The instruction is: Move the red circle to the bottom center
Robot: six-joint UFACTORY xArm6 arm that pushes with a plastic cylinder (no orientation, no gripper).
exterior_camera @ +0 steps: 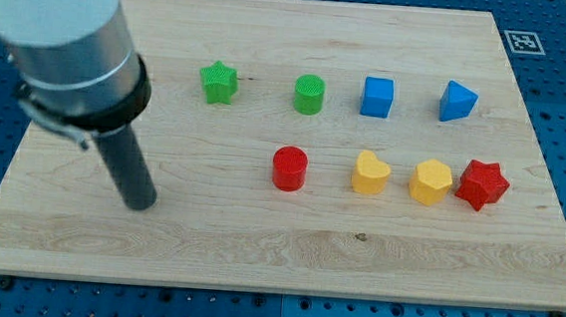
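The red circle (289, 167) stands on the wooden board (257, 247), a little right of the board's middle, at the left end of the lower row. My tip (141, 205) rests on the board well to the view's left of the red circle and slightly lower, touching no block. The rod rises from the tip toward the view's top left into the grey arm.
Upper row, left to right: green star (218, 82), green circle (309, 94), blue cube (377, 96), blue triangle (457, 101). Lower row right of the red circle: yellow heart (370, 173), yellow hexagon (430, 182), red star (483, 185). A marker tag (522, 41) lies off the board's top right.
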